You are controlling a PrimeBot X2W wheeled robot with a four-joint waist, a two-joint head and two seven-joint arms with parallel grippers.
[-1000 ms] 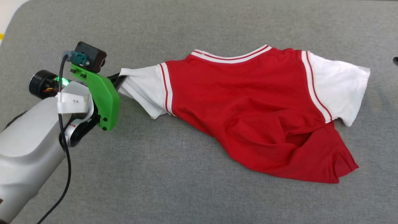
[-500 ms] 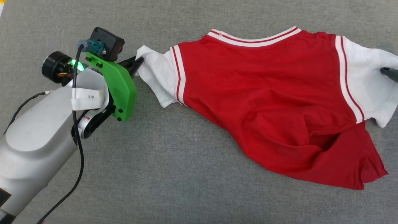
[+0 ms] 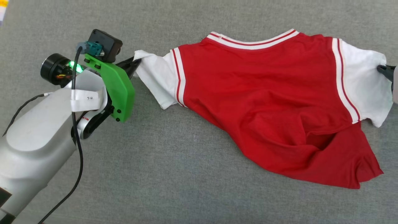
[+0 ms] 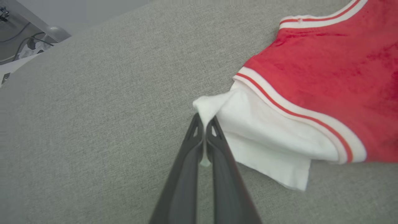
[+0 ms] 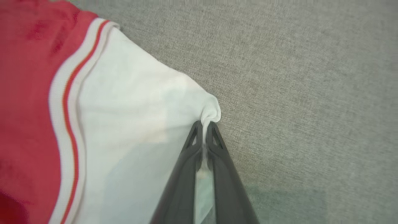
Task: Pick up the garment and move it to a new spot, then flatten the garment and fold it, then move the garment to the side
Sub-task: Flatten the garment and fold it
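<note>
The work surface [image 3: 192, 186] was a grey woven fabric with a fine, even weave. It ran to every edge of the head view except the extreme upper left corner, where a small pale patch [image 3: 2, 15] carried a yellow mark. In the left wrist view the fabric ended in a rounded edge at the upper left. Beyond that edge stood a plain pale grey backdrop [image 4: 93, 7], a slanted grey panel [image 4: 28, 18], and dark cables [image 4: 23, 43] beneath the panel. Lighting was soft and diffuse; shadows on the fabric were faint.
</note>
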